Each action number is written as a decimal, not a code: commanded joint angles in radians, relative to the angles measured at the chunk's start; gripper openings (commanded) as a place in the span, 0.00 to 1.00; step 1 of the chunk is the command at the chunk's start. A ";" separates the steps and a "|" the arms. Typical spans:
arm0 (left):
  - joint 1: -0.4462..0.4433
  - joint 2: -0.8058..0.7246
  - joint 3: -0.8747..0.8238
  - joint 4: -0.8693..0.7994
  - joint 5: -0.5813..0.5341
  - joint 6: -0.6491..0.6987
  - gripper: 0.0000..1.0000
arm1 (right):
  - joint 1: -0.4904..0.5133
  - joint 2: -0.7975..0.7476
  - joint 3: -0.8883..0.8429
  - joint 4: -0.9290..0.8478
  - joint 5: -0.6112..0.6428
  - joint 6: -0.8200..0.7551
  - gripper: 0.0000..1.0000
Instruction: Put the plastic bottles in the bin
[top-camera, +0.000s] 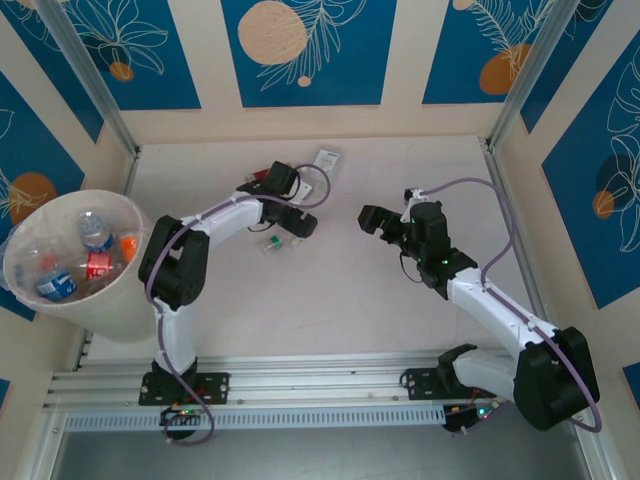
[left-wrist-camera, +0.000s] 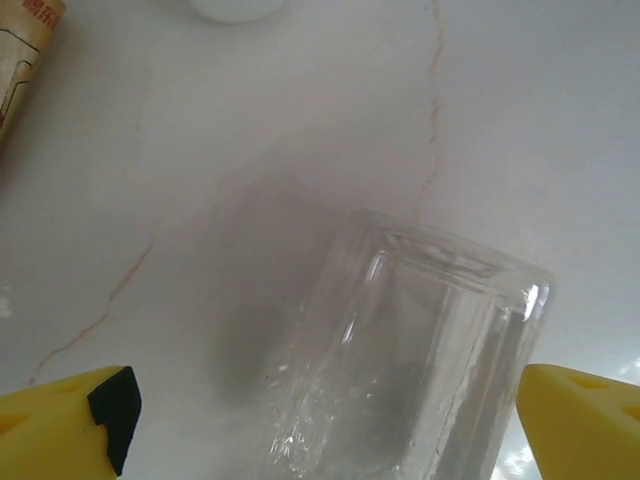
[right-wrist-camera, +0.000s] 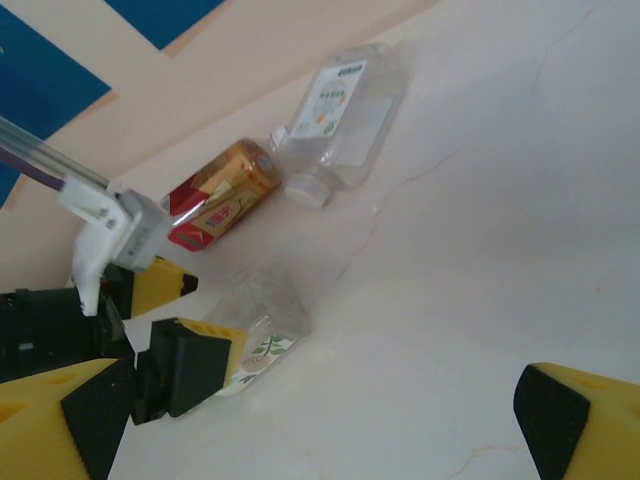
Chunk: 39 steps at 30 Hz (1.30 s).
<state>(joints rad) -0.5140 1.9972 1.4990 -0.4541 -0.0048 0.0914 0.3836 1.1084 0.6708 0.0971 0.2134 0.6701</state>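
White tabletop (top-camera: 330, 310): several bottles (top-camera: 95, 262) sit in the bin (top-camera: 115, 315). Your left gripper (left-wrist-camera: 320, 410), jaws spread, straddles a clear bottle (left-wrist-camera: 420, 340); a brown-labelled bottle (right-wrist-camera: 220, 200) and a white-labelled bottle (right-wrist-camera: 345, 110) lie beyond. Your right gripper (right-wrist-camera: 320, 410) hangs wide, empty.

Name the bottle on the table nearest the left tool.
The leaf-label bottle, straddled by the left tool; the brown bottle and white-capped bottle lie beyond.

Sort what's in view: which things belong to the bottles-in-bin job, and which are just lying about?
Job:
- bin
- bottles in it
- clear bottle, between the fingers of the left gripper
- brown-label bottle
- white-label bottle

Not the job (fixtures, not loose):
- rail
- blue wall panels
- purple cable
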 joint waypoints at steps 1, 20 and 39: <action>-0.007 0.021 0.042 -0.103 -0.045 0.065 0.93 | -0.019 -0.037 -0.011 -0.041 0.062 0.014 1.00; -0.035 0.108 0.069 -0.043 -0.096 -0.054 0.71 | -0.053 -0.132 -0.085 -0.030 0.094 0.065 1.00; -0.037 0.006 -0.036 0.073 -0.009 -0.094 0.35 | -0.065 -0.117 -0.082 -0.018 -0.014 0.029 0.99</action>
<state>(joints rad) -0.5411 2.0605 1.4906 -0.4255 -0.0696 0.0235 0.3222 0.9855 0.5735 0.0662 0.2501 0.7208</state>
